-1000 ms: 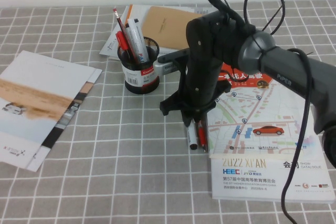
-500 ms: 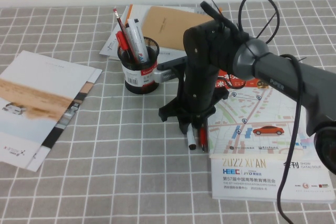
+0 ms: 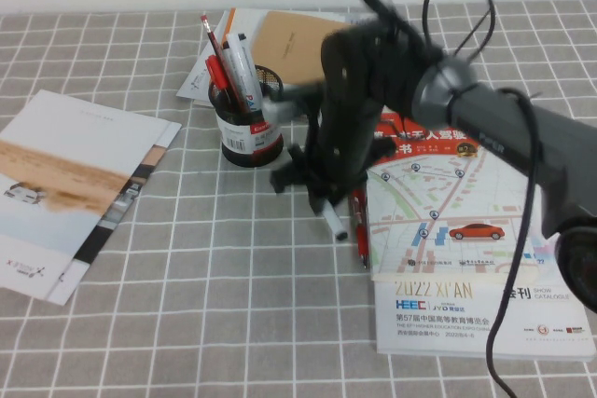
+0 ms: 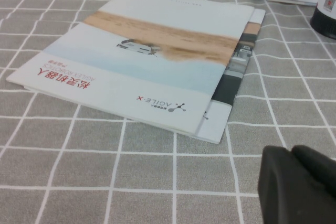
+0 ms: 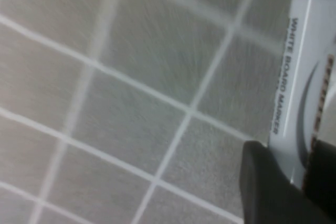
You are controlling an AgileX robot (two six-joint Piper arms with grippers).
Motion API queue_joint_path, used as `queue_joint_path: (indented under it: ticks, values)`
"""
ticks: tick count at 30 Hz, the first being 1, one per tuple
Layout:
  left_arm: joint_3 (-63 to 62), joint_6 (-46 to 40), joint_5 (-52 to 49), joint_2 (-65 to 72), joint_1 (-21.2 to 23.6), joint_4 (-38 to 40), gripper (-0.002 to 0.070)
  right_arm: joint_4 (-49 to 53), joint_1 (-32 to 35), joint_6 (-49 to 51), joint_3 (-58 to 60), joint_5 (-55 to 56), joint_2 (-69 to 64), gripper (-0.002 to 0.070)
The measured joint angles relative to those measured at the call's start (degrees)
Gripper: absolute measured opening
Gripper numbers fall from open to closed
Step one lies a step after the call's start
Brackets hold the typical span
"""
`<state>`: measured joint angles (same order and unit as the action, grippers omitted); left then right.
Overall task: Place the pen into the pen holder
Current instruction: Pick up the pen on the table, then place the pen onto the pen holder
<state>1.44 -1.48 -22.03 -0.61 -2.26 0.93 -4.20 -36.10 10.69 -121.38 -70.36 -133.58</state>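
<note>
Near the worktop's middle, the right gripper [image 3: 328, 204] has its fingers clamped on the pen [image 3: 333, 224], clear of the cloth for carrying to the pen holder [image 3: 250, 132] toward the far edge; the left gripper [image 4: 296, 184] idles near the left edge, fingers shut.

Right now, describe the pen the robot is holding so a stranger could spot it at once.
Start at the right arm reaching over the checked cloth beside the black mesh pen holder. The right gripper has its jaws shut on the pen, which sticks out below it. Unlike the slim red pen lying alongside, it has a thick white barrel with a black end.
</note>
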Motion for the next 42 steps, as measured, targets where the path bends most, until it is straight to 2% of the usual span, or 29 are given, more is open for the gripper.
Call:
queue_joint_path:
  ticks: [8,12,19,23,27,30,35,42]
  values:
    - [0.00,0.00,0.00,0.00,0.00,0.00,-0.0003,5.77,-3.82,0.13,1.93,1.37,9.84,0.0104]
    - [0.00,0.00,0.00,0.00,0.00,0.00,-0.0003,6.65,-6.19,2.60,10.87,11.78,16.00,0.0104]
    - [0.00,0.00,0.00,0.00,0.00,0.00,-0.0003,7.75,-7.92,9.83,33.39,42.31,26.97,0.0104]
    - [0.00,0.00,0.00,0.00,0.00,0.00,-0.0003,7.75,-7.31,11.59,48.33,68.34,32.22,0.0104]
    - [0.00,0.00,0.00,0.00,0.00,0.00,-0.0003,7.64,-5.72,11.86,58.36,99.67,33.36,0.0104]
    - [0.00,0.00,0.00,0.00,0.00,0.00,-0.0003,7.41,-3.93,12.02,60.42,111.44,32.99,0.0104]
    - [0.00,0.00,0.00,0.00,0.00,0.00,-0.0003,9.07,-0.36,9.93,57.74,116.21,30.66,0.0104]
    - [0.00,0.00,0.00,0.00,0.00,0.00,-0.0003,14.76,1.51,9.54,46.46,112.58,21.08,0.0104]
